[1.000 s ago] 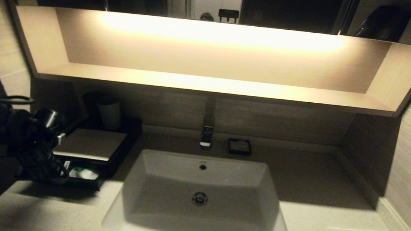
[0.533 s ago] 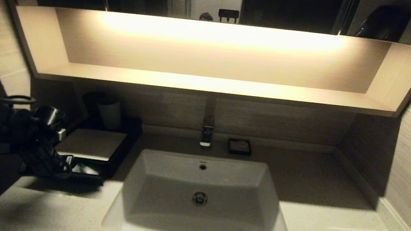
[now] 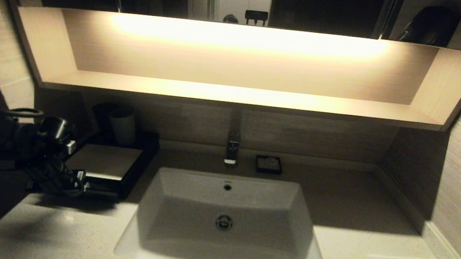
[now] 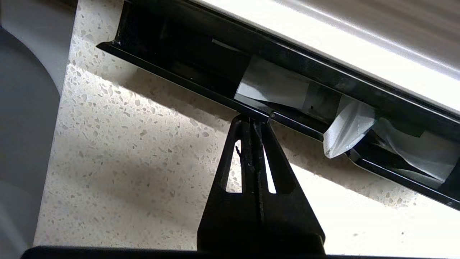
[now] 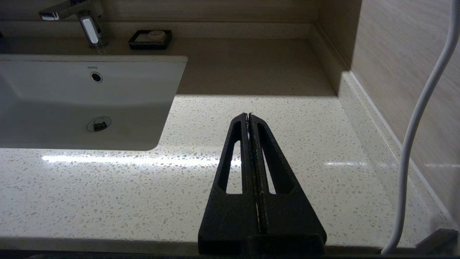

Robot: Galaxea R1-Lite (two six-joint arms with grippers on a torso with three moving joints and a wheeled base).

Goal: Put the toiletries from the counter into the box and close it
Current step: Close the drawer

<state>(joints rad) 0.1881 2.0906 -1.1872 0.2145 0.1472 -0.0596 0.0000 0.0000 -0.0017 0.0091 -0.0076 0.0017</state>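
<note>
The black box (image 3: 104, 161) with its pale flat top stands on the counter (image 3: 369, 258) left of the sink. Its shallow drawer (image 4: 201, 88) shows only a narrow gap. Inside the drawer lie the toiletries (image 4: 275, 86), white packets in clear wrap, and one corner (image 4: 346, 131) pokes over the drawer's front rim. My left gripper (image 4: 255, 120) (image 3: 81, 180) is shut, empty, with its tips pressed against that front rim. My right gripper (image 5: 248, 115) is shut and empty, hovering over bare counter (image 5: 305, 144) right of the sink; the head view does not show it.
The white sink (image 3: 165, 207) fills the middle, with a faucet (image 3: 232, 150) and a small black dish (image 3: 268, 164) behind it. A grey cup (image 3: 122, 126) stands behind the box. The lit shelf (image 3: 237, 94) hangs overhead. A white cable (image 5: 417, 144) runs beside the right wall.
My left gripper has moved back toward the box, pushing the drawer in. The open gap with the packets has shrunk to a thin slot. The right arm has not moved.
</note>
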